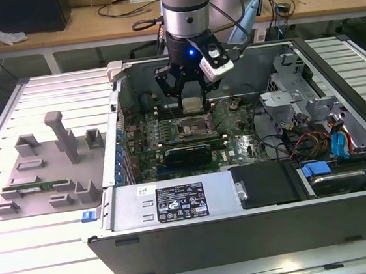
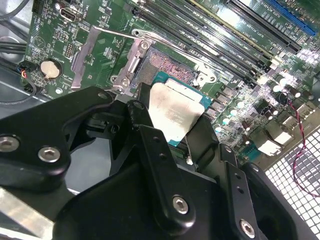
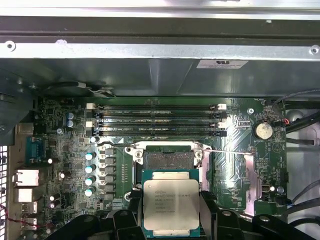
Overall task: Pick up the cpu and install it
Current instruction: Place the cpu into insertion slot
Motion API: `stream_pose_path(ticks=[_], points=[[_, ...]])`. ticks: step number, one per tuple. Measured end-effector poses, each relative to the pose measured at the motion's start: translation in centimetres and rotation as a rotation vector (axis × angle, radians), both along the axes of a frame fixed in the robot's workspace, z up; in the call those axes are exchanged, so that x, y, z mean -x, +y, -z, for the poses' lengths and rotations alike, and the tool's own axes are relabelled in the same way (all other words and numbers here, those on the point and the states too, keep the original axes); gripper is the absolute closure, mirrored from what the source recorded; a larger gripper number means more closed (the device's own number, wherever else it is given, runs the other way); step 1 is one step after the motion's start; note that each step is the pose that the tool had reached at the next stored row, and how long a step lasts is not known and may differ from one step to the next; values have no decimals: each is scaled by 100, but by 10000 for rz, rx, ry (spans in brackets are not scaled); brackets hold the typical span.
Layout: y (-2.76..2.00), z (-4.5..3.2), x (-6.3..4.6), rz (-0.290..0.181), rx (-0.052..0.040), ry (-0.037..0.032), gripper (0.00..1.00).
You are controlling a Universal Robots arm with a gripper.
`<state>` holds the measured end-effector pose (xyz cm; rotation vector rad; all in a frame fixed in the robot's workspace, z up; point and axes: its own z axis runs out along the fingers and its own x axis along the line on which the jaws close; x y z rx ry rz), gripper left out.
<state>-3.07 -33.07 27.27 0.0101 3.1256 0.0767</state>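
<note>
The cpu (image 3: 170, 204) is a flat square chip with a silver metal top and a green rim. My gripper (image 3: 170, 215) is shut on the cpu, one black finger (image 3: 207, 212) on each side. In the exterior view the gripper (image 1: 190, 95) hangs inside the open computer case and holds the cpu (image 1: 191, 104) a little above the motherboard's socket (image 1: 192, 128). In the second wrist view the cpu (image 2: 176, 111) is level and sits just off the open socket (image 2: 165, 65), whose contact field is bare. The socket (image 3: 167, 159) lies directly beyond the chip's edge.
The socket's metal load plate (image 2: 92, 52) is swung open beside it. Black memory slots (image 3: 157, 120) run past the socket, near the case wall (image 3: 150, 75). Power supply (image 1: 177, 203) and cables (image 1: 308, 143) fill the case front. A grey fixture (image 1: 48, 164) with a green memory stick (image 1: 34, 188) lies outside.
</note>
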Motion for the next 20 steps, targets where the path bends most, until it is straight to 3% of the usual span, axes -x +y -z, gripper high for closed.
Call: stream_pose_path(ticks=[8, 20], points=[[0, 1, 0, 23, 0, 0, 46], [0, 2, 0, 1174, -1, 0, 46]])
